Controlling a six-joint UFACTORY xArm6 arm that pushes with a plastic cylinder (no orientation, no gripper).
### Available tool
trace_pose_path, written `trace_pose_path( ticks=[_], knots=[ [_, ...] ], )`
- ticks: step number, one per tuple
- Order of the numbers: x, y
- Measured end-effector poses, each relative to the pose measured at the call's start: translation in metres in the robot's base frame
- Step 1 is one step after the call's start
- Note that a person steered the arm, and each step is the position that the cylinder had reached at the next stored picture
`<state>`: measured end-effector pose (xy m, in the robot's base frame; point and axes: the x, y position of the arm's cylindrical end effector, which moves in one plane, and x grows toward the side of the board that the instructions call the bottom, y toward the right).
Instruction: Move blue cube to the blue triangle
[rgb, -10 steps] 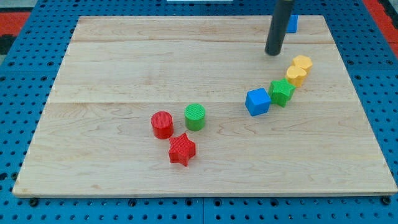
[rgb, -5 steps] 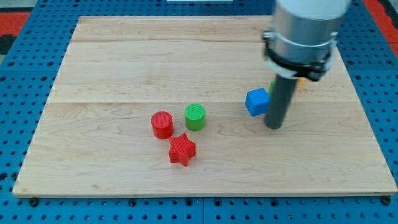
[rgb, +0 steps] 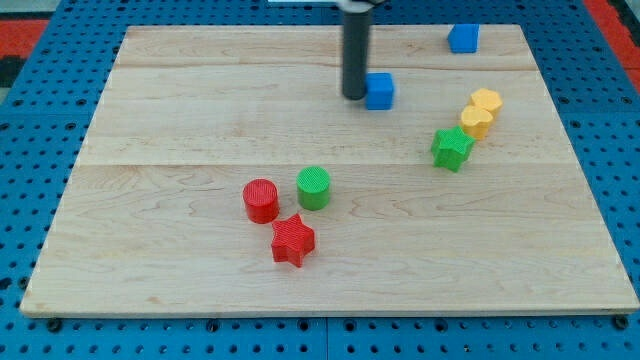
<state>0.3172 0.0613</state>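
Note:
The blue cube (rgb: 380, 90) sits on the wooden board (rgb: 200, 110) in the upper middle. My tip (rgb: 354, 95) stands against its left side, touching or nearly touching it. The blue triangle (rgb: 463, 38) lies near the board's top edge, up and to the right of the cube, well apart from it.
A green star (rgb: 452, 148) and two yellow blocks (rgb: 481, 111) lie at the right, below the blue triangle. A red cylinder (rgb: 261, 200), a green cylinder (rgb: 314, 187) and a red star (rgb: 292, 240) cluster at the lower middle.
The blue cube has moved from beside the green star up and left to the upper middle. My tip went from the top right, down below the cube, then up to the cube's left side.

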Motion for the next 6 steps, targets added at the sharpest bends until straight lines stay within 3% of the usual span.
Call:
trace_pose_path(
  ticks=[1, 2, 3, 5, 6],
  knots=[
    [-0.001, 0.004],
    [0.030, -0.044],
    [0.046, -0.049],
    [-0.044, 0.068],
    [-0.053, 0.110]
  ],
)
